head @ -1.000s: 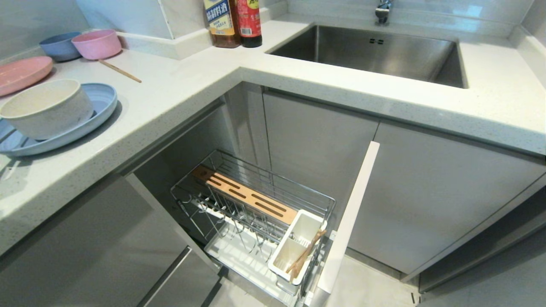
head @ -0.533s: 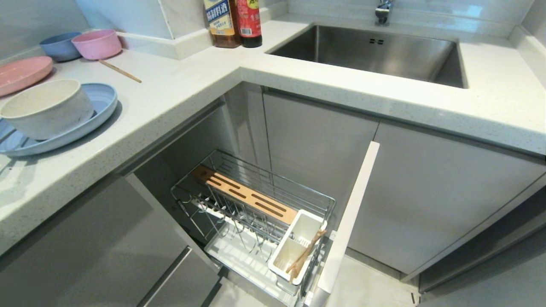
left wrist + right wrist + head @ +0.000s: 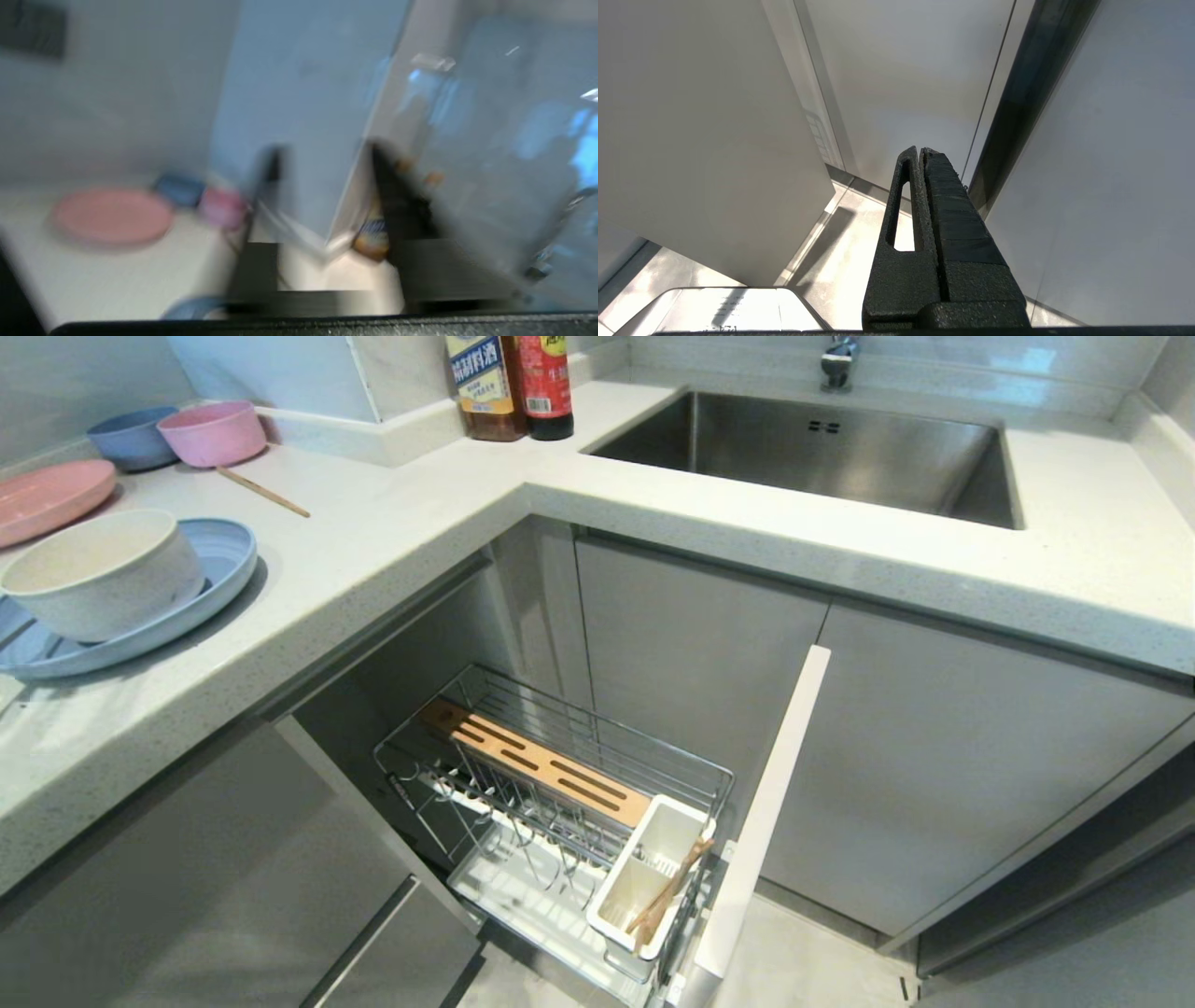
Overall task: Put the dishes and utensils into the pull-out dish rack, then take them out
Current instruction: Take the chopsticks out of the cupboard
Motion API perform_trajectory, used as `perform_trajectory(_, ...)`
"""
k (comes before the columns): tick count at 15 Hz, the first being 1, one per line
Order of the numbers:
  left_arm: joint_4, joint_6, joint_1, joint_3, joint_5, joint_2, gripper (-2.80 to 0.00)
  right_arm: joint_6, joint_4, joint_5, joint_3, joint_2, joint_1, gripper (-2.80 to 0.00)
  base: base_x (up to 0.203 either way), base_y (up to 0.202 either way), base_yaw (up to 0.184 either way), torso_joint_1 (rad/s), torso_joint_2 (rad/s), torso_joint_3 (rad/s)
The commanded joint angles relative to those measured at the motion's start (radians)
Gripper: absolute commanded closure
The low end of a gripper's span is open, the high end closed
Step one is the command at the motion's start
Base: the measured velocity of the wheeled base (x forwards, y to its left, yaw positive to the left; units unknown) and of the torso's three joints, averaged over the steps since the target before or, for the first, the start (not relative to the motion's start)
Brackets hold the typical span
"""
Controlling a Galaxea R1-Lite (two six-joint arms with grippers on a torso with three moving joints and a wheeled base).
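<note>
Counter (image 3: 392, 523) and cabinet run read as a kitchen corner, with the pull-out dish rack (image 3: 560, 775) drawn fully out below. You should note one change against the earlier head pictures: a pale streak and a shadow at the counter's near left edge, just below the blue plate (image 3: 229, 555), are now gone. Nothing else differs. The cream bowl (image 3: 98, 574) sits on that plate as before, a loose chopstick (image 3: 261, 490) lies beside the pink bowl (image 3: 213, 429), and wooden chopsticks (image 3: 667, 891) lean in the utensil cup (image 3: 653, 877). The fork shows in no view. Your left gripper (image 3: 324, 149) is outside the head view, swinging above the counter near the pink plate (image 3: 112, 219), its two dark claws apart and nothing visible between them. Your right gripper (image 3: 920, 151) is parked low by a cabinet front, claws pressed together. By my judgement loading has barely begun, and five dishes wait on the counter.
</note>
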State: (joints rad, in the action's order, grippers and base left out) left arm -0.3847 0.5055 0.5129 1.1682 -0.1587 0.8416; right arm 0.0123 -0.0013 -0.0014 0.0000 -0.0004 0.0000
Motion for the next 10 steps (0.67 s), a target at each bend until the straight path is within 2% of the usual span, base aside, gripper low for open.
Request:
perform_trajectory(1,0.000,0.006,-0.045,0.099,0.002,0.072,0.00,0.000,0.000,0.000,0.002,0.000,0.000,0.00,0.000,0.000,0.000,0.000,0.00,0.000)
perform_trajectory(3,0.004,0.011,-0.149,0.169,0.042,0.137,0.00,0.000,0.000,0.000,0.001,0.000,0.000,0.00,0.000,0.000,0.000,0.000,0.00,0.000)
perform_trajectory(5,0.051,0.011,-0.303,0.239,0.106,0.197,0.00,0.000,0.000,0.000,0.002,0.000,0.000,0.00,0.000,0.000,0.000,0.000,0.00,0.000)
perform_trajectory(7,0.152,0.011,-0.499,0.307,0.174,0.260,0.00,0.000,0.000,0.000,0.002,0.000,0.000,0.00,0.000,0.000,0.000,0.000,0.00,0.000)
perform_trajectory(10,0.326,0.009,-0.804,0.310,0.273,0.324,0.00,0.000,0.000,0.000,0.001,0.000,0.000,0.00,0.000,0.000,0.000,0.000,0.00,0.000)
